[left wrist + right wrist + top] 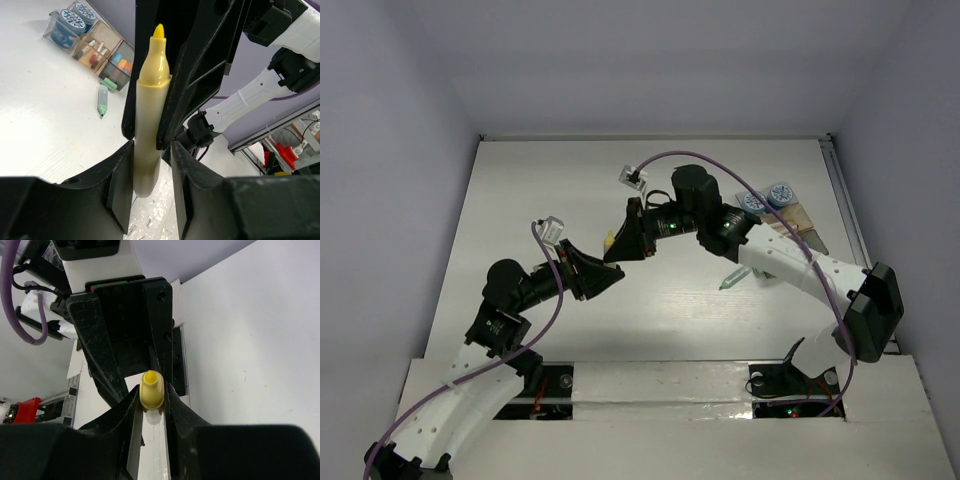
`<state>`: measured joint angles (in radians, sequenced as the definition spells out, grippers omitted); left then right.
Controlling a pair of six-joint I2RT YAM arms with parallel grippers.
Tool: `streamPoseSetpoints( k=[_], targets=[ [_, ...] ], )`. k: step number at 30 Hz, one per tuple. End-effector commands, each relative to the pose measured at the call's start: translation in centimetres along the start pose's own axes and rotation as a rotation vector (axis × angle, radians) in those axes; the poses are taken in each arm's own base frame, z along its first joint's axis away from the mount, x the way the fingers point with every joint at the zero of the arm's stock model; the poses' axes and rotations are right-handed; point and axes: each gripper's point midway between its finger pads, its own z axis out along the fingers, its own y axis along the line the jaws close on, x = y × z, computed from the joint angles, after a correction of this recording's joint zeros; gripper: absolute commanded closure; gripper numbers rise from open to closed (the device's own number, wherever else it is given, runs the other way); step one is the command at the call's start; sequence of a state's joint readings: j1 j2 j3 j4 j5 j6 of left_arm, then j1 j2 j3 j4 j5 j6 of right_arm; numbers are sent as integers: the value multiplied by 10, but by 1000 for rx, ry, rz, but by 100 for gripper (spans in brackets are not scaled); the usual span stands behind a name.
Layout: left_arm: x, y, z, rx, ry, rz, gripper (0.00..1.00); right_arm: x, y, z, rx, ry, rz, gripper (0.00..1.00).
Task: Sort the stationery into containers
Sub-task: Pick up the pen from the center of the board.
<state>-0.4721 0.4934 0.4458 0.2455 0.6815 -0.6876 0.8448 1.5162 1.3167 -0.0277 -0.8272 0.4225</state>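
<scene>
The yellow marker [150, 100] is in the air over the middle of the bench [540, 200], caught between the two hands. It is well apart from the trays [800, 218] at the far right, and from the green pen [733, 280] lying loose on the bench just near of them. The right hand [151, 390] is pinching the marker, with a finger pressed on either side of its barrel. The left hand [151, 150] brackets the marker's lower end, but a sliver of gap shows on one side, so I cannot tell whether it grips. That doubt is the main risk. If the right hand lets go before the left has closed firmly, the marker would likely drop and roll across the bench. If both hands clamp and then pull apart, the marker could twist askew in whichever hand keeps it. It might then catch on a tray rim instead of landing inside.
</scene>
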Motion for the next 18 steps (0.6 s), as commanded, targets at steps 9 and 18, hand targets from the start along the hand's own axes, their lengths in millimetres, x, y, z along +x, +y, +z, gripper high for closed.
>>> streamPoseSetpoints(
  k=[9,18],
  targets=[
    [-25,-27,-1,70,-60,78,100,-9,11,-13,-29,-41,-45,100],
    [-34,-12,-7,-50,-98,144,100,-11,-1,-30,43,-84,-55,57]
  ],
)
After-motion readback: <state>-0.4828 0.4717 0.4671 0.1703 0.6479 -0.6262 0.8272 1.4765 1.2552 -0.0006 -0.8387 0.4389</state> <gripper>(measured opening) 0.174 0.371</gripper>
